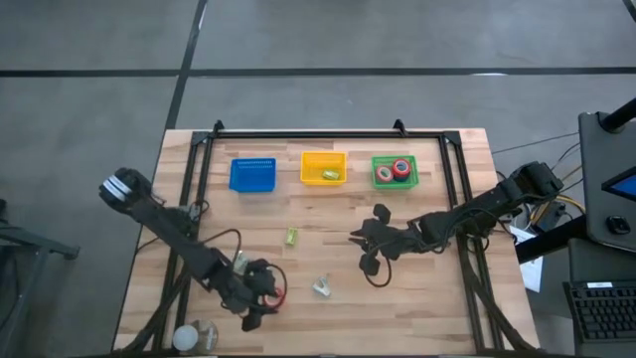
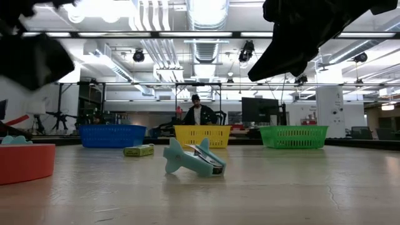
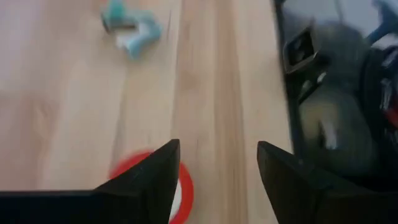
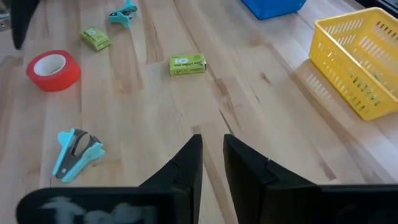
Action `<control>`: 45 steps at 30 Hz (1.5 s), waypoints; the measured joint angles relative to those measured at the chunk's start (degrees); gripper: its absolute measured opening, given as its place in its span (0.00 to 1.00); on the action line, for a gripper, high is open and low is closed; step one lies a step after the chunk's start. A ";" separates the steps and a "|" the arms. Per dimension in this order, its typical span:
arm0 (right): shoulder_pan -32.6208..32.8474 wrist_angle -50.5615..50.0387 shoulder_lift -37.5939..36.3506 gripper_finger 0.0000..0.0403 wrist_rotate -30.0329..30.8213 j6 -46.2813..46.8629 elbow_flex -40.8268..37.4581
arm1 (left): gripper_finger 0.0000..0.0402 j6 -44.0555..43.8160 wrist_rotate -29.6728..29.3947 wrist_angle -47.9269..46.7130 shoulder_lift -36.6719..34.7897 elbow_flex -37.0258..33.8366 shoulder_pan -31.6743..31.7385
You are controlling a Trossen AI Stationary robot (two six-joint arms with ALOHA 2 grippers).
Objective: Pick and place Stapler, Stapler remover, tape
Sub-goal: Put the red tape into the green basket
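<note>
A red roll of tape (image 1: 275, 292) lies flat on the table near its near edge. My left gripper (image 1: 260, 290) hovers over it, open; in the left wrist view the tape (image 3: 183, 190) shows partly behind one finger (image 3: 149, 177). The low view shows that tape (image 2: 25, 164) on the table with the left gripper (image 2: 31, 56) well above it. More red rolls (image 1: 396, 170) lie in the green tray (image 1: 378, 159). A teal staple remover (image 1: 321, 286) lies mid-table. My right gripper (image 4: 212, 163) hangs over the table's middle (image 1: 370, 247), fingers a narrow gap apart, holding nothing.
A blue tray (image 1: 252, 175) and a yellow tray (image 1: 323, 156) stand beside the green one along the far side. Small green boxes (image 1: 291, 237) (image 4: 94, 38) and a second teal remover (image 4: 124, 12) lie about. A pale object (image 1: 196, 337) sits at the near-left edge. A person (image 2: 197, 112) stands beyond the table.
</note>
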 joint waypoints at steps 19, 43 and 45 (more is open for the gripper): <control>-0.22 0.74 0.00 0.14 0.16 -0.82 0.22 | 0.48 0.42 3.45 -9.97 11.32 9.38 0.24; -0.20 1.87 0.00 0.13 0.16 -1.49 0.22 | 0.47 -2.80 2.35 -13.43 13.66 9.22 0.59; -0.20 2.03 0.00 0.13 0.16 -1.57 0.22 | 0.44 -2.70 2.30 -13.25 14.59 9.33 0.84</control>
